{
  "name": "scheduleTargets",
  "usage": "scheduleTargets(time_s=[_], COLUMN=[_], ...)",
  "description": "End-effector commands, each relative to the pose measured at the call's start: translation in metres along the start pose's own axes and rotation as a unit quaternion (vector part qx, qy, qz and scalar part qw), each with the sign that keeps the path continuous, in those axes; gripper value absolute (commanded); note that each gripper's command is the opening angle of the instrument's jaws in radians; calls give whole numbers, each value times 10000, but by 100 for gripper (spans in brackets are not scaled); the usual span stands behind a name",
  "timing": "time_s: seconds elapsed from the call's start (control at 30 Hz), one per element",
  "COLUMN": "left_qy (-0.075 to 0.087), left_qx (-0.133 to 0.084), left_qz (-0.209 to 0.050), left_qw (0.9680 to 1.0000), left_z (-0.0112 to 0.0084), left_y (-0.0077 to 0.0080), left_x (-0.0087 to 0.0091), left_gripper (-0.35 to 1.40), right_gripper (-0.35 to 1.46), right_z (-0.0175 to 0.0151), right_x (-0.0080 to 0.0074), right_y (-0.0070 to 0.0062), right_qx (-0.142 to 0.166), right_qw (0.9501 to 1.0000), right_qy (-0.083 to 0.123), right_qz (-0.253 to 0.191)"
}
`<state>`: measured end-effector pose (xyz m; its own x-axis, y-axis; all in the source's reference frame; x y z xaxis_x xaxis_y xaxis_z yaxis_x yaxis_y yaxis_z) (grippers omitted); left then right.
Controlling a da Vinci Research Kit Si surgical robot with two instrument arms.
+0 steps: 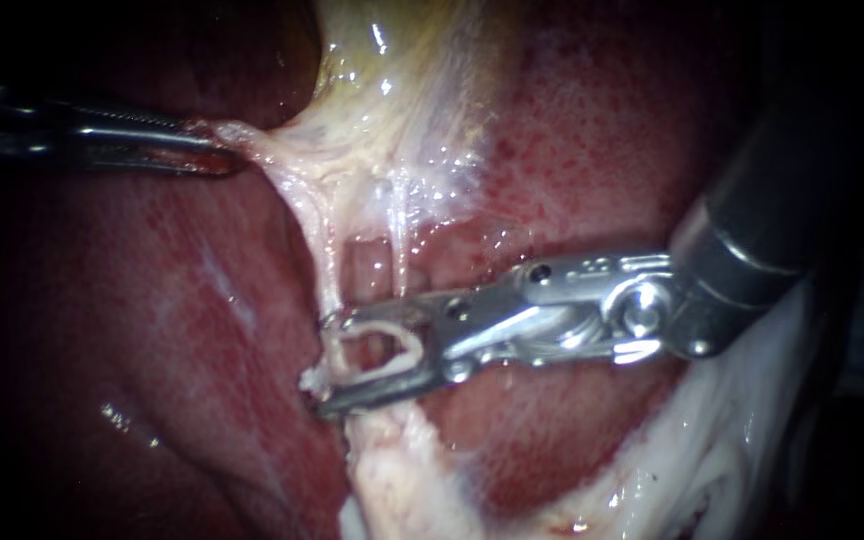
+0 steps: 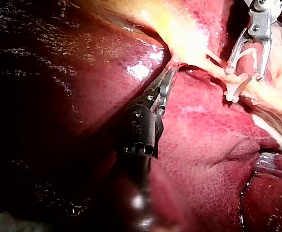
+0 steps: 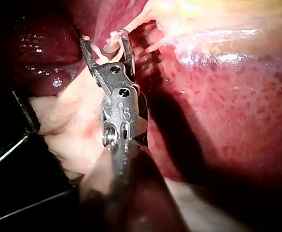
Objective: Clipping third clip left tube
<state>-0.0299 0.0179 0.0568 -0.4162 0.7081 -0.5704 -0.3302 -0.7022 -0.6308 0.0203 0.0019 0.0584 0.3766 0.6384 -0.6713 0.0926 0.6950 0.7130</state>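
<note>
Right instrument (image 1: 327, 365): jaws apart, bearing from both sides on an unclosed white clip (image 1: 417, 350); left tube (image 1: 322, 250) at their tips. Left instrument (image 1: 222, 155): jaws clamped on pale tissue (image 1: 252, 135), taut. Outstanding by appearance: squeezing clip shut, release.

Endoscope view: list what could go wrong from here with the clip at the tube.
1. The open clip held by my right instrument may straddle only part of the tube, so closing could miss it or pinch neighbouring tissue.
2. My left instrument holds pale tissue taut; a slip or tear might shift the tube.
</note>
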Motion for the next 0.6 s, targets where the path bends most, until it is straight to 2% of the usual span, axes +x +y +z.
scheduleTargets(time_s=[0.03,0.17,0.4,0.6], left_qy=[0,0,0,0], left_qx=[-2,-2,-2,-2], left_qz=[0,0,1,1], left_qw=[10000,10000,10000,10000], left_z=[0,0,0,0], left_y=[0,0,0,0], left_x=[0,0,0,0], left_gripper=[-35,-35,-35,-35], right_gripper=[49,49,50,50], right_z=[-4,-15,-17,-18], right_x=[-1,-9,-24,-34], right_y=[1,12,33,49], right_qx=[15,46,152,197], right_qw=[10000,9998,9991,9985], right_qy=[25,64,165,174], right_qz=[39,174,371,491])
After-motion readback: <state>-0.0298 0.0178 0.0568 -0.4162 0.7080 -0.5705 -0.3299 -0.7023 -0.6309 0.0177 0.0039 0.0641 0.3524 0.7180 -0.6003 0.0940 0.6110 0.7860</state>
